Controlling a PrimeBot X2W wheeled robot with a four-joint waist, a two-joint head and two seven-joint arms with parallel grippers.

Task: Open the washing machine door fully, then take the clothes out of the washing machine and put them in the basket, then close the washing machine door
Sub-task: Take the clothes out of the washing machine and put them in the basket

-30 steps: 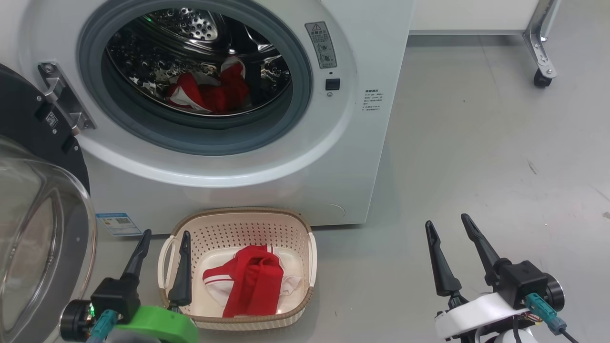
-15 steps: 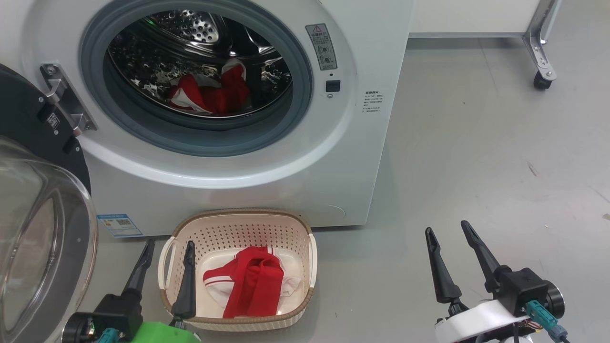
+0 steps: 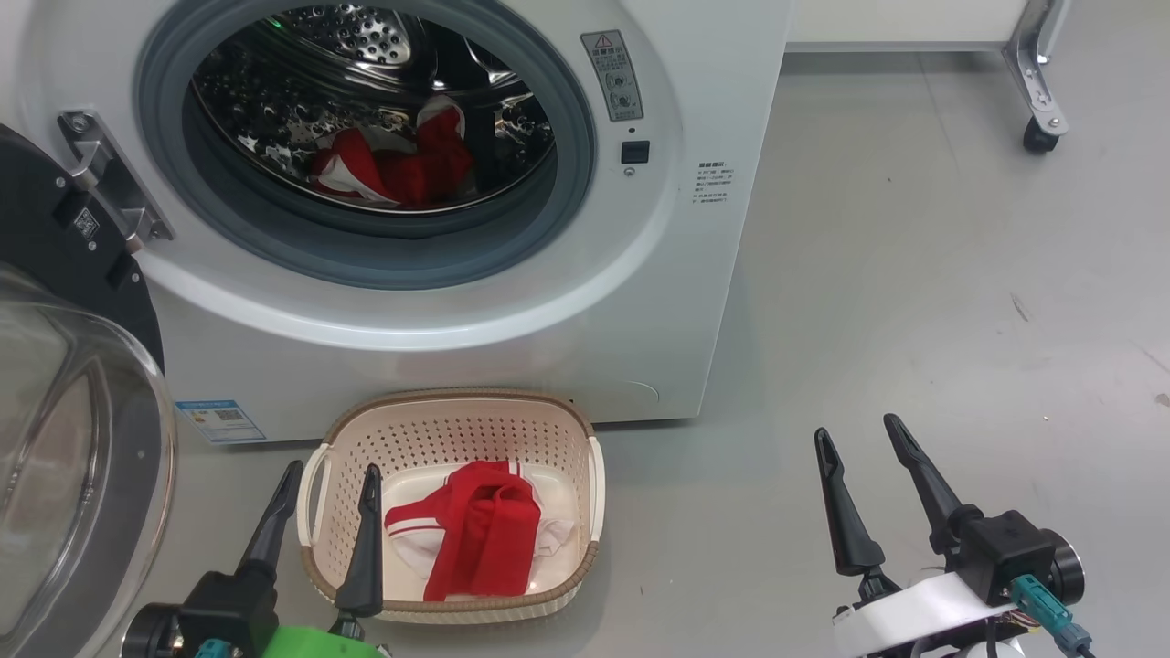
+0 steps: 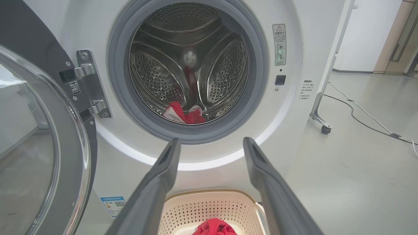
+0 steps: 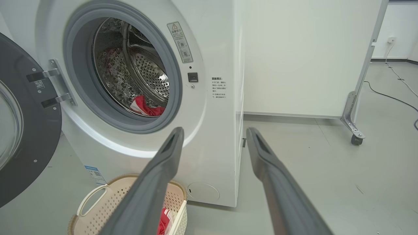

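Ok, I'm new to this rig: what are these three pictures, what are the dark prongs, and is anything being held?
The wide picture is from the robot's head, looking down at the washing machine, its door swung open on the left, and the basket on the floor. The dark prongs are its two grippers: the left gripper at lower left near the basket, the right gripper at lower right above the floor. The other two pictures come from a camera on each wrist, looking along that gripper's fingers toward the drum. Both grippers are open and hold nothing. Some clothes lie in the basket; more red fabric lies in the drum.
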